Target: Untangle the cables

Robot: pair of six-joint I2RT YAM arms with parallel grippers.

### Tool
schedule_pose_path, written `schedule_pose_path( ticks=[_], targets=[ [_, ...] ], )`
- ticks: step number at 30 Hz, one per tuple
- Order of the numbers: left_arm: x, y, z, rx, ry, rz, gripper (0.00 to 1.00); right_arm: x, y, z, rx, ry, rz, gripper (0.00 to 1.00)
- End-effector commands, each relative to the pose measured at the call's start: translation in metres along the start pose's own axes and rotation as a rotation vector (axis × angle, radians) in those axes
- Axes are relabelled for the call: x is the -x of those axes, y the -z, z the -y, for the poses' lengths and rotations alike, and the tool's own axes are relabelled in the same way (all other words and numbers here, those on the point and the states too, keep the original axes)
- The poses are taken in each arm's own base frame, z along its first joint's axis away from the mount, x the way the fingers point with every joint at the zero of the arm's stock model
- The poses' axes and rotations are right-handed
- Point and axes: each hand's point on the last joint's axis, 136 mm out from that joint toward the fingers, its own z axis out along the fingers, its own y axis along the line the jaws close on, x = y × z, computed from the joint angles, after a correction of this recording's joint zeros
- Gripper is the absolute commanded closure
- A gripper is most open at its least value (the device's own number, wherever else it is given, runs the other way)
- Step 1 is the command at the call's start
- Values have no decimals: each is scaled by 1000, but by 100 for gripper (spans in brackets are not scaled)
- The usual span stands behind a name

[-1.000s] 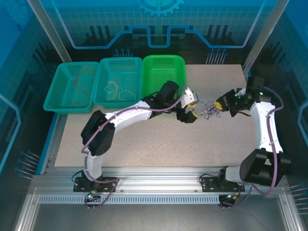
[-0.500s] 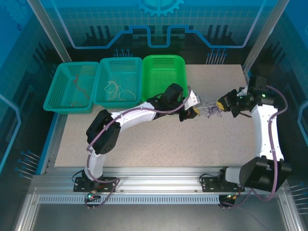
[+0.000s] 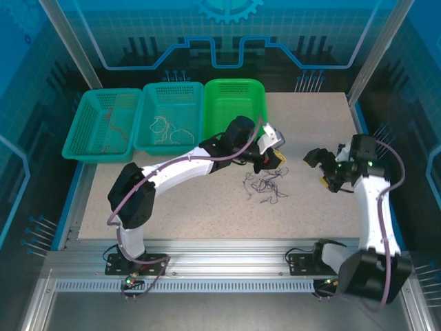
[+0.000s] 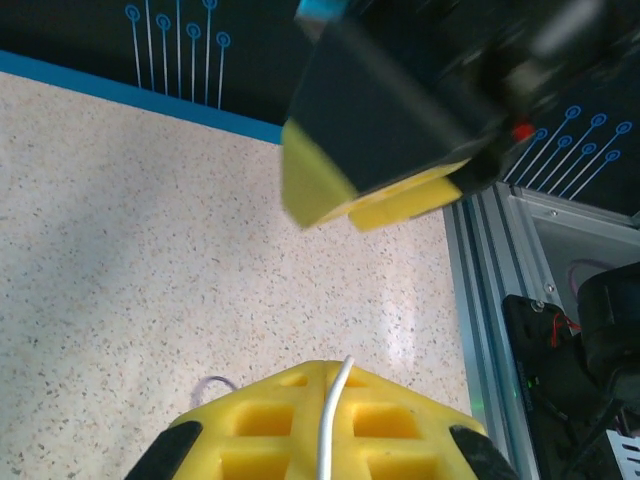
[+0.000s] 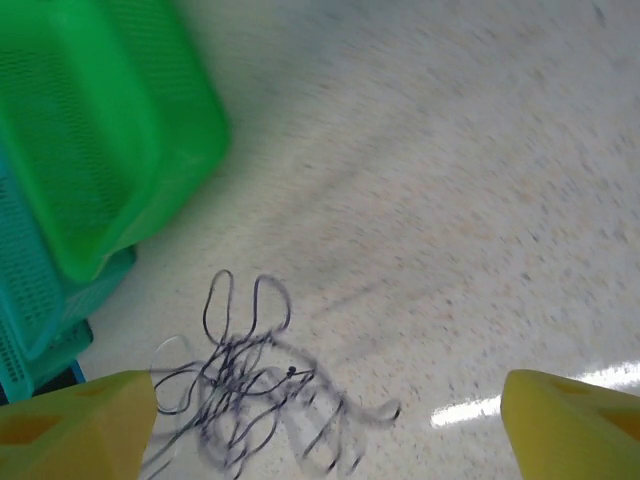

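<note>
**Release of the tangle.** The right pincer [image 3: 321,169], clamped on the cables [image 3: 265,186] a second ago, now stands wide open and empty, moved toward 6 o'clock. The cables have dropped onto the table [image 3: 207,207], at 6 o'clock from the left pincer [image 3: 274,157]. That pincer is closed on a pale strand [image 4: 335,400]. Judgement: one strand is probably being separated, and the dark tangle remains to be sorted.

Speckled tabletop [image 3: 207,207], blue circuit-patterned walls [image 3: 138,27]

Speckled table [image 3: 207,207] carries tangled cables [image 3: 265,186] and three baskets [image 3: 186,103]
</note>
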Motion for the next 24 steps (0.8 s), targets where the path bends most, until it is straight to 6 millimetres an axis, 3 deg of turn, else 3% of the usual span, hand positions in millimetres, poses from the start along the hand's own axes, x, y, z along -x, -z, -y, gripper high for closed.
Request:
schedule_pose_path(
  ticks=[1,6,8,15,24],
  targets=[
    [7,6,8,-29,25,18,100,-15,7,-22,132,221,51,9],
    [15,7,9,-34,32,33,100,-39,-1,-25,258,364,200,5],
    [20,7,10,-38,41,42,100,-46,-8,-17,252,408,271,1],
    [42,13,25,-105,65,70,100,-52,-36,-13,293,497,380,0],
    [61,28,57,-198,60,80,100,-53,-61,-54,297,741,372,1]
  ],
)
